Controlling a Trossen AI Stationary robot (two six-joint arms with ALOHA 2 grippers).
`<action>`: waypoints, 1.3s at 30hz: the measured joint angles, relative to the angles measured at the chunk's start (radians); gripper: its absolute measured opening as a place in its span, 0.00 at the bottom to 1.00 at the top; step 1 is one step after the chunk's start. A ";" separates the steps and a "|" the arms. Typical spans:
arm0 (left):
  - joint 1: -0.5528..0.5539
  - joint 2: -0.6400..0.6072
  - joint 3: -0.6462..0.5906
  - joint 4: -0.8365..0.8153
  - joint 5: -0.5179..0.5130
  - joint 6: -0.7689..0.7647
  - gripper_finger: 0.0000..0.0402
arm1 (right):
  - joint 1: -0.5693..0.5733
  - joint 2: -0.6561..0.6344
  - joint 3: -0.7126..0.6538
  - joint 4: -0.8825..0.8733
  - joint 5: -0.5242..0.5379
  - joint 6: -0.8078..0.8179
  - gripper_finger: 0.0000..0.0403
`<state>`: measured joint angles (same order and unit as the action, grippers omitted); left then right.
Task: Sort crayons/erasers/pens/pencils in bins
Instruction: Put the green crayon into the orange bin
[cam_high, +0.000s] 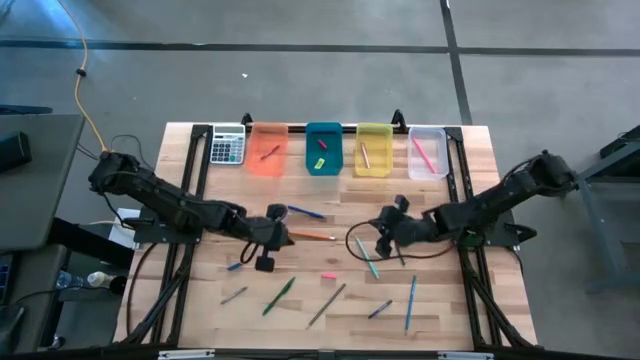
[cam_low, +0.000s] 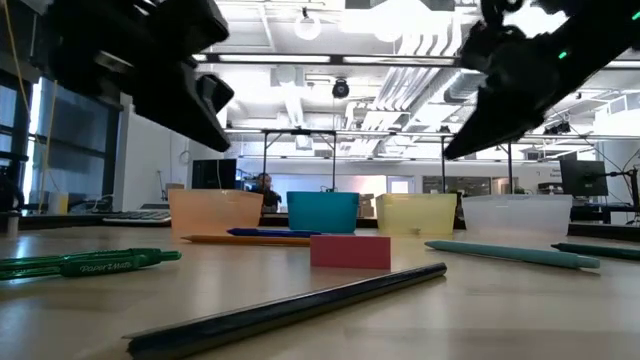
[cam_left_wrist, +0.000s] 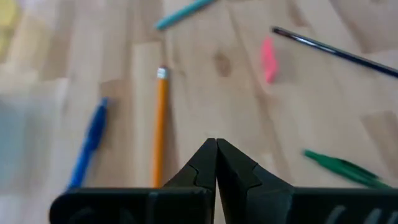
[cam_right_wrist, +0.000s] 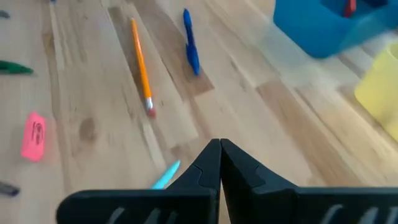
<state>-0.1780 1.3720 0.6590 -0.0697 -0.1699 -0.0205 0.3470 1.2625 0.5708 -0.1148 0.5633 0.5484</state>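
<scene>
My left gripper (cam_high: 286, 236) is shut and empty, above the table's middle left, near the orange pencil (cam_left_wrist: 160, 124) and a blue pen (cam_left_wrist: 90, 140). My right gripper (cam_high: 381, 241) is shut and empty, above the table's middle right, over a teal pen (cam_right_wrist: 165, 175) (cam_high: 367, 258). A pink eraser (cam_high: 329, 275) (cam_low: 350, 251) lies flat between them, nearer the front. A green pen (cam_high: 278, 296), a dark pencil (cam_high: 327, 305) and another blue pen (cam_high: 411, 302) lie near the front edge. The orange bin (cam_high: 265, 160), teal bin (cam_high: 323, 150), yellow bin (cam_high: 374, 150) and clear bin (cam_high: 428, 153) stand in a row at the far edge.
A grey calculator (cam_high: 228, 145) lies left of the orange bin. Each bin holds a small item or two. Short stubs lie at the front left (cam_high: 234, 295) and front middle (cam_high: 379, 310). A black cable (cam_high: 352, 240) loops by my right gripper.
</scene>
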 joint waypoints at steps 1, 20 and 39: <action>-0.019 0.000 0.000 -0.008 -0.003 -0.016 0.00 | 0.024 0.001 0.019 -0.049 0.020 0.042 0.00; -0.253 0.012 -0.093 0.163 -0.187 -0.281 0.00 | 0.203 0.002 0.116 -0.590 -0.101 0.739 0.00; 0.123 0.012 -0.306 0.832 0.155 -0.185 0.00 | 0.232 0.236 0.143 -0.559 -0.362 1.041 0.32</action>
<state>-0.0553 1.3838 0.3531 0.7622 -0.0147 -0.2058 0.5789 1.4983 0.7140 -0.6742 0.2008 1.5897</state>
